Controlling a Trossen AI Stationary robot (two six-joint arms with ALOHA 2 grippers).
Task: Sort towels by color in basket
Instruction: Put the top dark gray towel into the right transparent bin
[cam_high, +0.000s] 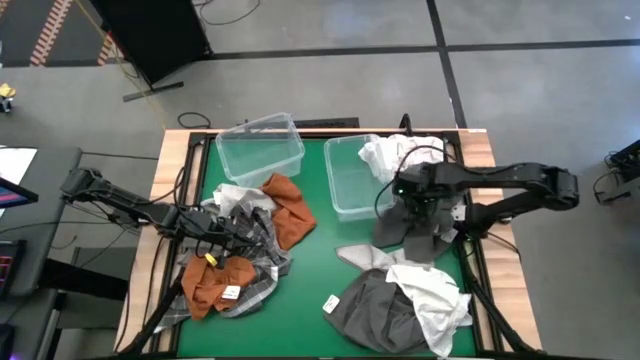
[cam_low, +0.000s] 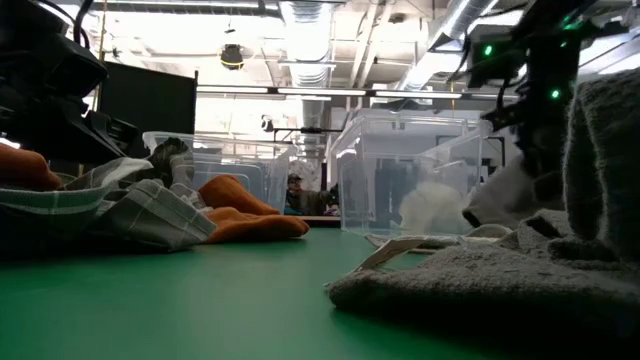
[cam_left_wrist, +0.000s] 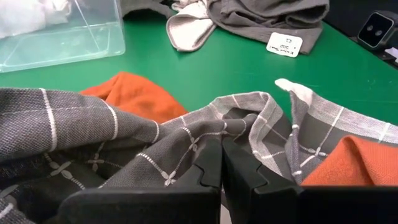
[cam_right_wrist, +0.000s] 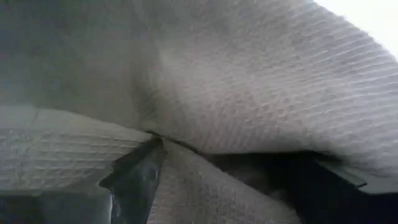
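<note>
Over on the table's right side, the right gripper (cam_high: 420, 215) hangs with fingers spread wide around a dark grey towel (cam_high: 405, 228), just beside the white-filled bin (cam_high: 345, 180). Across the green mat (cam_high: 318, 262), the left gripper (cam_left_wrist: 221, 163) is shut on nothing over a grey checked towel (cam_left_wrist: 124, 140) amid rust orange cloths (cam_high: 288, 208). These look soft, light and floppy; they'll drape and drag, so bite a bunched fold, not a loose edge.

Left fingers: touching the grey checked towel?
Not touching. In the left wrist view the left gripper has its fingers shut together, with nothing between their tips and the grey checked towel lying beyond them.
</note>
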